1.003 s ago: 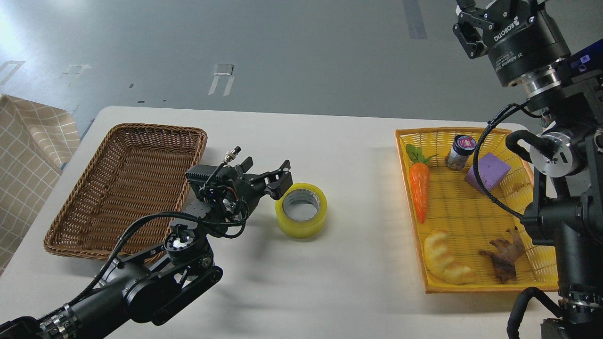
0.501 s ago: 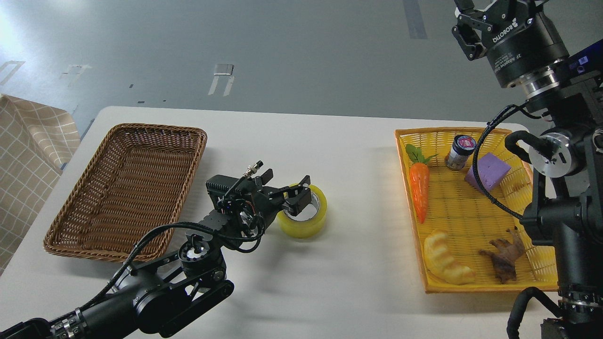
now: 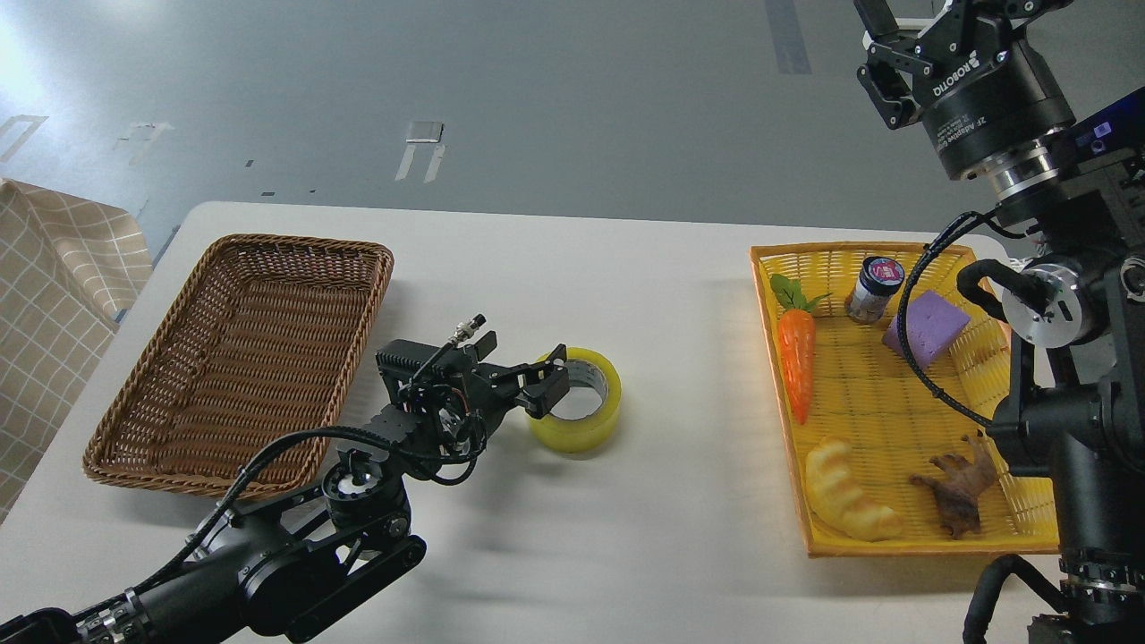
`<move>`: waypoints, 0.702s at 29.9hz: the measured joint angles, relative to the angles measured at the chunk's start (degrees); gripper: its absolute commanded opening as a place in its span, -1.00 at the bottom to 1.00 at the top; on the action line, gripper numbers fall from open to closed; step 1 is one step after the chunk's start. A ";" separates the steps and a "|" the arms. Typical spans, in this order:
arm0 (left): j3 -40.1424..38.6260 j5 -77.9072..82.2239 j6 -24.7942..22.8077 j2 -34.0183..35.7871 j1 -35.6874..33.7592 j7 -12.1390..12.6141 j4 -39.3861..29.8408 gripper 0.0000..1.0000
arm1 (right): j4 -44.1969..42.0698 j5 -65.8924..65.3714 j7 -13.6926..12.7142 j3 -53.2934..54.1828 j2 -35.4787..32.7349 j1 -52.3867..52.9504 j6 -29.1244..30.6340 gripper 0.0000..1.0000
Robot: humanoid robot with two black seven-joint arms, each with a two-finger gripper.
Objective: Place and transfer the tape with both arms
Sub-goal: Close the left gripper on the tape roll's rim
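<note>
Left claw [image 3: 543, 383] sits at the near-left wall of the tape [image 3: 577, 402], its fingers spread open: one finger is still above the left rim and the other stands clear of the yellow outside (the outer one is partly hidden by the claw body, so the gap itself is hard to see). That roll lies flat on the white table [image 3: 555, 268], hole facing up, roughly midway between the two baskets and apart from both. Behind the claw, the left arm [image 3: 295, 546] runs back to the lower left corner, its black cable looping over the wrist.

Left of the arm lies a brown wicker basket [image 3: 161, 420], its rim close to the wrist. Across the table to the right stands a yellow basket [image 3: 778, 429] holding a carrot [image 3: 796, 358], a small jar [image 3: 872, 288], a purple block [image 3: 930, 326], a croissant [image 3: 845, 490] and a brown animal figure [image 3: 962, 487].

High at the upper right, well above the table, the right claw [image 3: 903, 40] points up and away; its fingers run off the top edge, so I cannot tell whether they are spread or closed. Its arm [image 3: 1082, 420] drops down the right side, in front of the yellow basket's far edge.
</note>
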 measured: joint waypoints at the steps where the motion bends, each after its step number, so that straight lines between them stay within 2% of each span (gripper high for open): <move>1: 0.20 0.00 -0.15 0.04 0.11 0.00 0.05 0.96 | 0.02 0.00 0.00 -0.01 0.00 -0.03 0.00 1.00; 21: 0.94 0.00 -1.01 -0.68 0.76 0.00 0.11 0.96 | -0.15 -0.18 -0.21 -1.59 0.00 -1.30 0.00 1.00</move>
